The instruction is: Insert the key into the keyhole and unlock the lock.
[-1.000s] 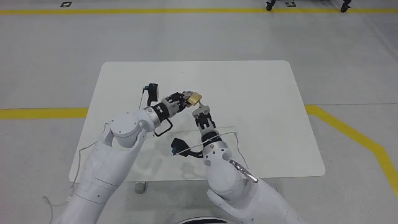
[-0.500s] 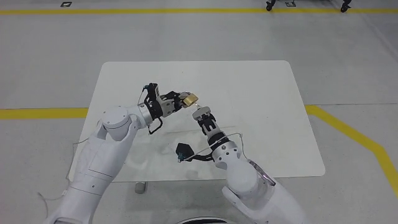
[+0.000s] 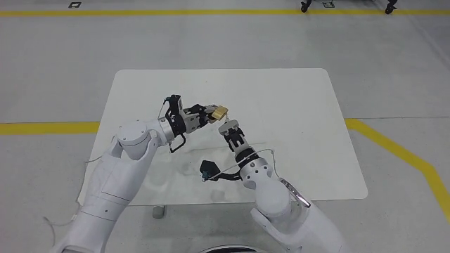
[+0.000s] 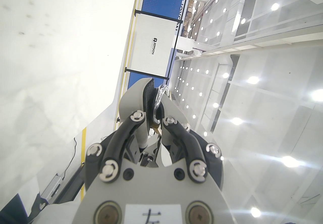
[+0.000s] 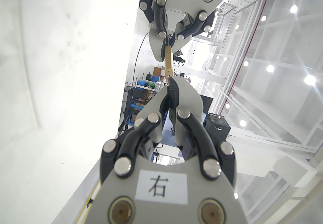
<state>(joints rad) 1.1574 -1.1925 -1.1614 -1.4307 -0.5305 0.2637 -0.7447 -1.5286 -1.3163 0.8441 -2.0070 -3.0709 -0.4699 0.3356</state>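
Your left gripper point(image 3: 204, 114) is clenched on the lock point(image 3: 220, 112), which juts out at its 3 o'clock in the top view, raised over the middle of the table point(image 3: 302, 98). The left wrist view shows the pads pinching the silver shackle point(image 4: 161, 92). Your right gripper point(image 3: 230, 126) sits just at 5 o'clock of the lock, with its tips pointing up at the lock's underside. In the right wrist view those tips all but touch the brass body. Its fingers are pressed tight together on something too thin to make out, probably the key; you cannot tell whether it has entered the keyhole. Against half a second ago, the lock has edged slightly toward 3 o'clock and the right gripper has barely shifted with it. Against a full second ago, both arms have spread their elbows outward while lock and tips stayed nearly in place. The lock is a small brass padlock, seen edge-on from the right wrist as a narrow yellow bar, with its shackle end gripped and its base facing the right gripper.
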